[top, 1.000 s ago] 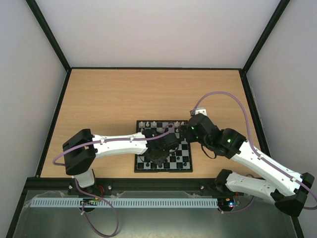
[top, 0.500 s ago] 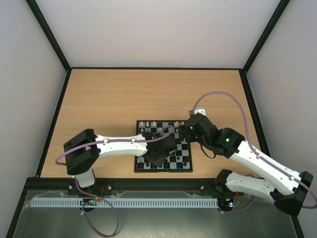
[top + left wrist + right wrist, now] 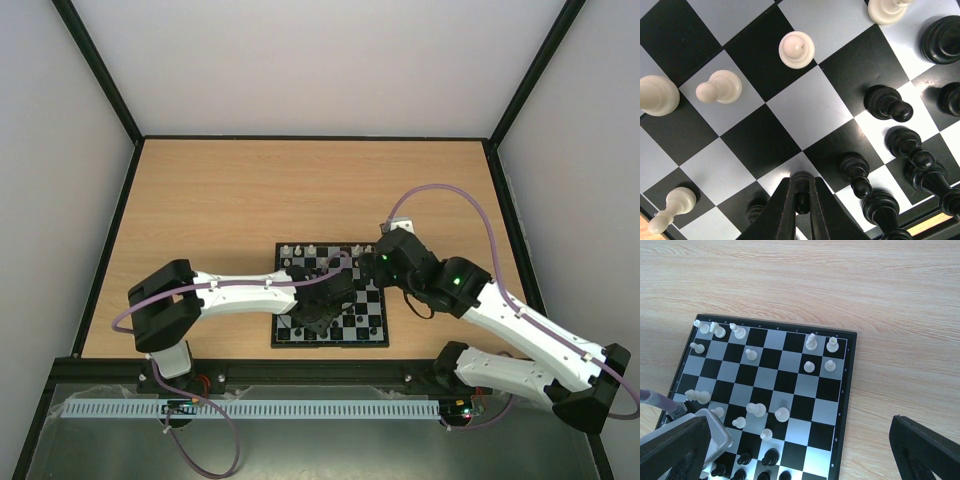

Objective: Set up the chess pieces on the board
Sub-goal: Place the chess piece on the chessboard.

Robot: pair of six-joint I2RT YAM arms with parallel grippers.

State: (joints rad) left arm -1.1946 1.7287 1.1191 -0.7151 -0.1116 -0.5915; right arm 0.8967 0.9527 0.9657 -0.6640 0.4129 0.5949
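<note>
Clamping one black piece (image 3: 801,197), left hand (image 3: 801,181); right hand (image 3: 797,422) spread wide above one board (image 3: 805,385).

Light wood-grain table (image 3: 250,190) on my feeds, with a thin black rim (image 3: 310,137). Plain white panels close it in: back wall (image 3: 320,60), left wall (image 3: 50,200), right wall (image 3: 585,180). Black corner posts (image 3: 100,72) run up where the panels meet. At the near edge I see a grey metal ledge (image 3: 330,445) carrying a white slotted cable duct (image 3: 250,409). Light is soft and even, with only faint shadows on the wood.
</note>
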